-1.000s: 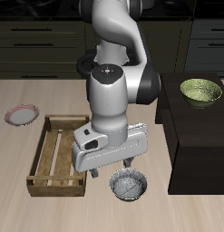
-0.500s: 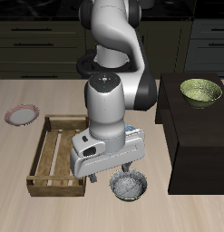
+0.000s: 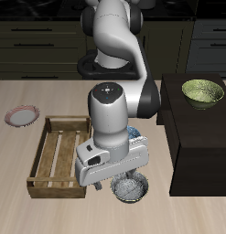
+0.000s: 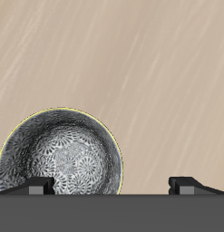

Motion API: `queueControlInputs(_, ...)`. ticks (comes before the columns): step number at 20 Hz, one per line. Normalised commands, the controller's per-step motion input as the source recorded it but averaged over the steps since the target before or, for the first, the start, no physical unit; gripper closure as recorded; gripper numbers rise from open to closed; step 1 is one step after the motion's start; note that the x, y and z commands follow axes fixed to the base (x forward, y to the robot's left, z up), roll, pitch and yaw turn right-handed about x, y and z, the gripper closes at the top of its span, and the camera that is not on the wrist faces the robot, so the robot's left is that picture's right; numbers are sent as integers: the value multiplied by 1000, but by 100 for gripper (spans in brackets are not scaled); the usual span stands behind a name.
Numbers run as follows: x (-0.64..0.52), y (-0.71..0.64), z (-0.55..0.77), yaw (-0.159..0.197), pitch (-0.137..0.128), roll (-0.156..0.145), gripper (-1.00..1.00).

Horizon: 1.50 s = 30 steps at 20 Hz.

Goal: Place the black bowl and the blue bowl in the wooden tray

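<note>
near the table's front edge sits the black bowl (image 3: 131, 188), upright on the bare wood-grain tabletop (image 3: 50, 215), its grey mottled inside facing up. directly over it hangs the gripper (image 3: 126, 177), low enough that the arm's white body hides part of the bowl's rim from the exterior camera. from the wrist camera the black bowl (image 4: 57, 154) lies below and off toward one finger; the two fingertips (image 4: 37, 187) stand wide apart with nothing between them, so the jaws are spread and holding nothing. whether a fingertip already touches the rim i can't quite tell, since the gripper's dark body cuts off the view there.

just beside the bowl, on the same stretch of table, lies the wooden tray (image 3: 52, 157), long side running front to back, its slatted bottom showing. a sliver of the blue bowl (image 3: 134, 133) peeks out from behind the arm, farther back than the black one. a pink-rimmed plate (image 3: 22, 115) rests beyond the tray's far corner, and an olive-green bowl (image 3: 202, 91) sits on top of the dark cabinet (image 3: 199, 137) at the table's side.
</note>
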Motion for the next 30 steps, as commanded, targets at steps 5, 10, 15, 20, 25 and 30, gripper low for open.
queueControlInputs(5, 51, 6, -182, -2, 22, -5, -100)
queueControlInputs(10, 7, 52, -156, -30, 40, 15, -100)
queueControlInputs(15, -55, 57, -43, -8, 14, 16, 100)
queueControlInputs(20, -21, 51, -20, -81, 32, 20, 100)
queueControlInputs(25, 30, 32, -97, -15, 12, 4, 100)
queueControlInputs(30, -44, 108, 98, -14, -6, 16, 100)
